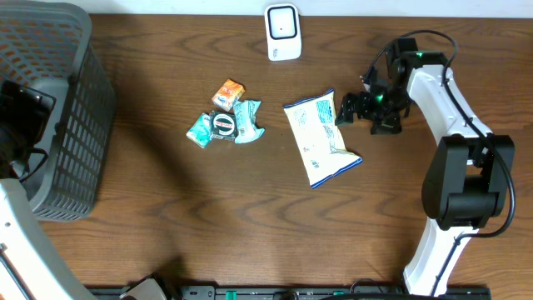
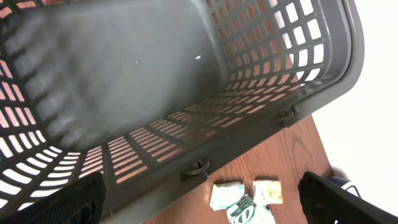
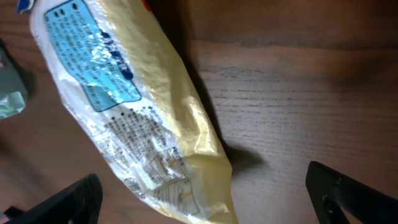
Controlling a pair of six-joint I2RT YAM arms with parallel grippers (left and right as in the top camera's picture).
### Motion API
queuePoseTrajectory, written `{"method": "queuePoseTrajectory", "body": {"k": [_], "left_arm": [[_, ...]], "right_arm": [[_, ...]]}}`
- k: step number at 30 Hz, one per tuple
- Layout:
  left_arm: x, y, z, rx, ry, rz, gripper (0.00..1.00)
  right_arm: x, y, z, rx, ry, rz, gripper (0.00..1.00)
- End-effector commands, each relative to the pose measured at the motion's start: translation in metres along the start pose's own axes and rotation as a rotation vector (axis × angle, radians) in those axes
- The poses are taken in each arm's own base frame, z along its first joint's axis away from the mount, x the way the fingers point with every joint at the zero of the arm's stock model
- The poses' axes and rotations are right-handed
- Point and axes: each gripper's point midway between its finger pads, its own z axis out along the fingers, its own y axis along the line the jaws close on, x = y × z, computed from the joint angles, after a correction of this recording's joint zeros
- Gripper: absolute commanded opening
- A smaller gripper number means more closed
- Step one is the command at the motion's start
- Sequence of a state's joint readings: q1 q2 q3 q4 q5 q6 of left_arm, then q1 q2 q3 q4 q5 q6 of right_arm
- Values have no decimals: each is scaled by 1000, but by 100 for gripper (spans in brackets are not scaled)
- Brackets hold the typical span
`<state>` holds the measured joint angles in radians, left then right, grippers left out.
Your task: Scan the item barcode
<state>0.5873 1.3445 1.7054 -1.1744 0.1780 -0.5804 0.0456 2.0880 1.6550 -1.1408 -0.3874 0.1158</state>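
A white and pale yellow snack bag (image 1: 321, 137) with a blue label lies flat at the table's middle. In the right wrist view its crinkled end (image 3: 137, 118) reaches between my fingers. My right gripper (image 1: 345, 110) (image 3: 208, 199) is open at the bag's upper right corner and holds nothing. A white scanner (image 1: 282, 32) stands at the back edge. My left gripper (image 1: 25, 125) (image 2: 202, 205) hangs open and empty over the grey basket (image 1: 79, 58). I cannot make out a barcode on the bag.
Small packets lie in a cluster left of the bag: an orange one (image 1: 227, 93), a teal one (image 1: 200, 130) and a dark-labelled one (image 1: 223, 125). The left wrist view shows them (image 2: 249, 211) past the basket rim (image 2: 199, 165). The right arm's base (image 1: 462, 187) stands at the right.
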Motion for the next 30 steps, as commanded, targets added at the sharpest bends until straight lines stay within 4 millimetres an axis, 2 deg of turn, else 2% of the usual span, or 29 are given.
{"method": "queuePoseTrajectory", "body": {"k": [1, 10, 30], "left_arm": [[-3, -1, -7, 7, -21, -9, 98], [-3, -1, -7, 7, -21, -9, 98], [-3, -1, -7, 7, -21, -9, 97]], "right_arm": [[6, 2, 12, -18, 21, -22, 99], [9, 2, 35, -45, 12, -41, 99], [10, 2, 35, -45, 13, -41, 99]]}}
